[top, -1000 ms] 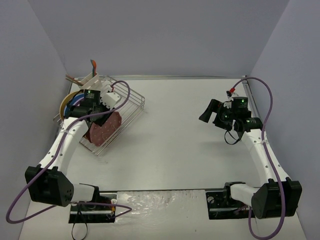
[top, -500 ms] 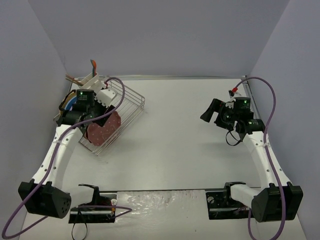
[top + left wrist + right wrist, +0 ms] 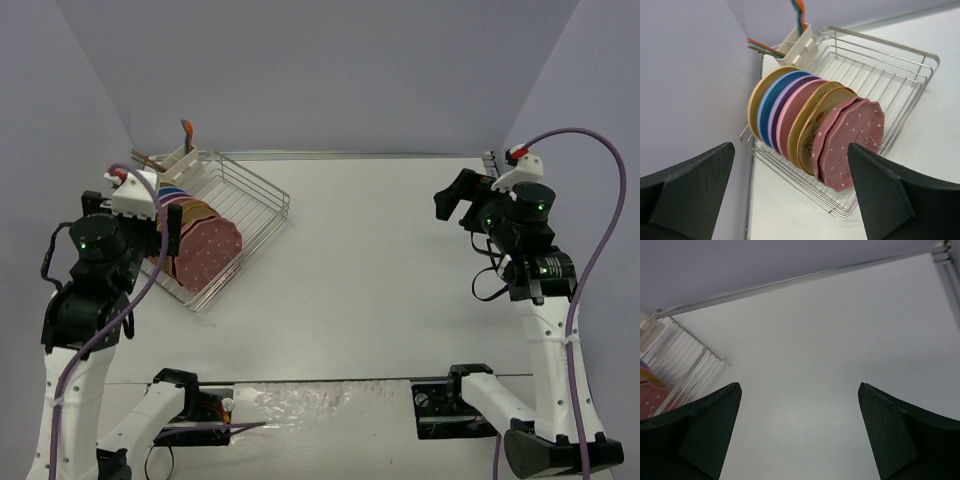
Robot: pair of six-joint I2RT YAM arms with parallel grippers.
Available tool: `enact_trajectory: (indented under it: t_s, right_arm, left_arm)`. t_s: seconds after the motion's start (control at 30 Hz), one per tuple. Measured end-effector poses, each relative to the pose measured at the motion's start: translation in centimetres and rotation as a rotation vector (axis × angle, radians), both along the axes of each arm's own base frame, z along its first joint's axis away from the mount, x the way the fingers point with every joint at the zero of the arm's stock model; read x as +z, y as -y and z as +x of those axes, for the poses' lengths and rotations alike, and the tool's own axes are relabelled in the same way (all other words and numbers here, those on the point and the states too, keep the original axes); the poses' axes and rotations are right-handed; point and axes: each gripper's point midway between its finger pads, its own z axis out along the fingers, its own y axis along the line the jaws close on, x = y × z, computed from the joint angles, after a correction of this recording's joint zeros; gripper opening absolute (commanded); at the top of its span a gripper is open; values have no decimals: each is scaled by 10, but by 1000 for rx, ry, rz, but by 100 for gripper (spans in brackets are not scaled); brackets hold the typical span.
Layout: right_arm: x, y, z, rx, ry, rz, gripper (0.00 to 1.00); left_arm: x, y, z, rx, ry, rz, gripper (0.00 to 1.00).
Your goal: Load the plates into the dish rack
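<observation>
The dish rack (image 3: pixel 255 200) is a silver wire basket at the table's far left, seen closer in the left wrist view (image 3: pixel 900 75). Several plates (image 3: pixel 205 248) stand on edge in it in a row: yellow (image 3: pixel 756 97), blue (image 3: pixel 769 102), purple, pink, cream floral (image 3: pixel 812 132) and dark-pink dotted (image 3: pixel 855 137) at the near end. My left gripper (image 3: pixel 790 150) hangs open, raised above and in front of the row, touching nothing. It shows beside the rack's left end in the top view (image 3: pixel 170 228). My right gripper (image 3: pixel 455 198) is open and empty over bare table at the far right (image 3: pixel 800 385).
A white utensil caddy (image 3: pixel 796 44) with orange and green utensils is clipped to the rack's far corner. The left wall runs close behind the rack. A metal rail (image 3: pixel 490 160) lies at the table's far right corner.
My left gripper has opened, leaving the dotted plate in the rack, and has risen back and away to the left. The right arm has also lifted and drawn back.
</observation>
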Motion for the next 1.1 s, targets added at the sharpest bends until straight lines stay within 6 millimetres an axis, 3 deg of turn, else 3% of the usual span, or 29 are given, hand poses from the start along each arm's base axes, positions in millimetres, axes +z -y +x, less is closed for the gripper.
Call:
enact_trajectory:
  t_s: [0.17, 0.33, 0.5, 0.83, 1.1]
  right_arm:
    - [49, 12, -15, -79, 126, -91, 100]
    - [76, 12, -34, -102, 205, -147, 100]
    - [88, 15, -54, -118, 255, -188, 100]
    - [80, 24, -95, -117, 316, -201, 100]
    - [74, 20, -95, -98, 308, -205, 100]
  left_arm:
    - [17, -25, -44, 146, 102, -83, 97]
    - [18, -37, -75, 225, 147, -159, 97]
    - [4, -43, -98, 259, 146, -189, 97]
    - [-13, -52, -156, 287, 183, -265, 97]
    - [-26, -54, -172, 297, 155, -286, 97]
